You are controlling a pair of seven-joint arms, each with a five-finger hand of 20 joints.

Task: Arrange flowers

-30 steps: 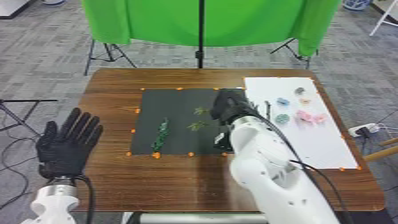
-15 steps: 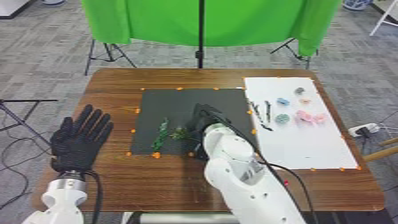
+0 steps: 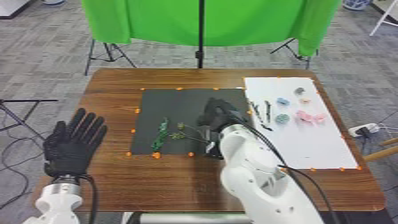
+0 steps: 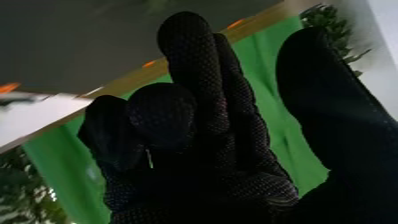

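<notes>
Over the right part of the black mat (image 3: 164,105), my right hand (image 3: 218,116) is nearly closed in the head view. Left of it lies a light green sprig (image 3: 178,135), its thin stems running toward the hand. A darker leafy stem (image 3: 161,134) rests farther left on the mat. In the right wrist view, my right hand (image 4: 213,100) has its thumb apart from the fingers, some of them bent, with a thin pale line beside them. My left hand (image 3: 73,145) is open, palm up, over the table's left edge.
On the white sheet (image 3: 311,150) at the right lie pink flowers (image 3: 305,117), a green flower (image 3: 282,119), a blue one (image 3: 282,101), a grey one (image 3: 299,91), a peach one (image 3: 304,100) and dark twigs (image 3: 267,111). Orange markers line the mat and sheet.
The light green sprig went left and nearer with my right hand. Then that hand shifted back to the right, leaving the sprig there. My left hand moved slightly right, then back left.
</notes>
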